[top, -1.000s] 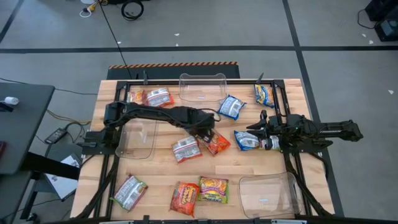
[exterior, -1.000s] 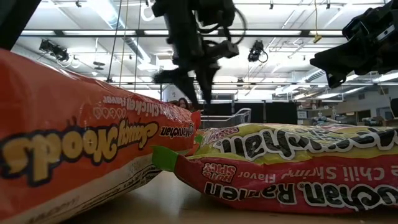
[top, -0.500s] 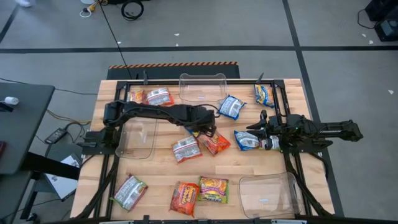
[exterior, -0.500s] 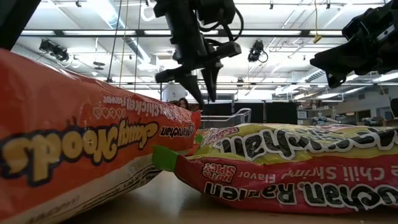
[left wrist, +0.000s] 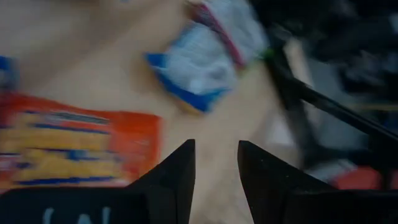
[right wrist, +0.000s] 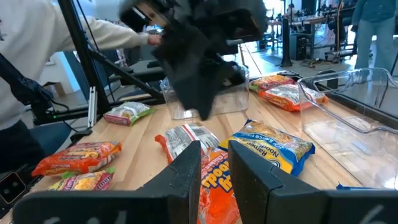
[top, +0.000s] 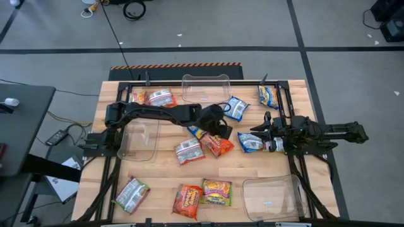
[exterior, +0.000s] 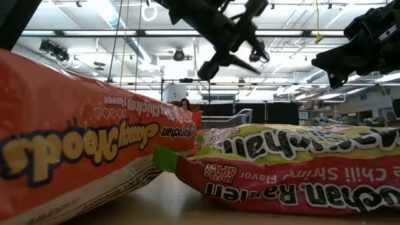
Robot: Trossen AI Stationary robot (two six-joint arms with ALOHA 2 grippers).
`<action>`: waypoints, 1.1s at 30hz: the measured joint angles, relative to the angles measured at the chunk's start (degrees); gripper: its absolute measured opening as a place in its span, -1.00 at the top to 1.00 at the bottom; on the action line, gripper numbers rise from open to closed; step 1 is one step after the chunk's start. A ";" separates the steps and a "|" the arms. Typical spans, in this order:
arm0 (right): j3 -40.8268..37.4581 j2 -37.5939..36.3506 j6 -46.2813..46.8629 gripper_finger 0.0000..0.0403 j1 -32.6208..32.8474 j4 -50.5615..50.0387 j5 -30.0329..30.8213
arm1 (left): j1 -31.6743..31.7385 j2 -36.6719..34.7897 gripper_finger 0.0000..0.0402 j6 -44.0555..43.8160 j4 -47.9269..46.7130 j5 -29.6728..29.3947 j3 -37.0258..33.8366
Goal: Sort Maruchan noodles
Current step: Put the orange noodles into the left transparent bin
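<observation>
- Across the middle of the overhead frame, the left arm stretches from the left edge of the table, its wrist tilted up. The left gripper hangs above the centre.
- At mid-right, the right arm lies low and level, and the right gripper points toward frame centre.
- Twelve noodle packets show from above: four blue-and-yellow, three orange-red, four silver-white and one yellow-green. Three clear trays sit at top centre, mid-left and lower right.
- Both pairs of fingers stand a narrow gap apart with nothing between them.
- An orange-red packet lies just below the left fingertips, with a blue packet partly under that arm.
- Another blue packet rests just beside the right fingers, to their lower left.
</observation>
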 joint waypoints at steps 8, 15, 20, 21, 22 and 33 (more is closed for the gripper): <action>0.00 0.00 -0.02 0.57 0.00 0.00 0.00 | -0.11 0.01 0.37 0.52 0.98 1.71 -0.02; 0.00 0.00 -0.02 0.57 0.00 0.00 0.00 | 0.06 0.00 0.37 2.57 -0.24 1.35 -0.02; 0.00 0.00 -0.01 0.57 -0.02 0.00 0.00 | -0.12 0.38 0.37 4.18 -5.90 0.70 -0.02; -0.01 0.00 -0.02 0.57 -0.01 0.00 0.00 | -0.15 0.55 0.37 5.12 -7.28 0.72 -0.02; 0.00 0.00 -0.02 0.57 0.00 0.00 -0.02 | -0.29 0.61 0.37 5.42 -9.21 0.67 -0.03; 0.00 0.00 -0.01 0.57 -0.02 0.00 0.00 | -3.79 0.61 0.37 -8.66 -37.67 -6.17 -0.06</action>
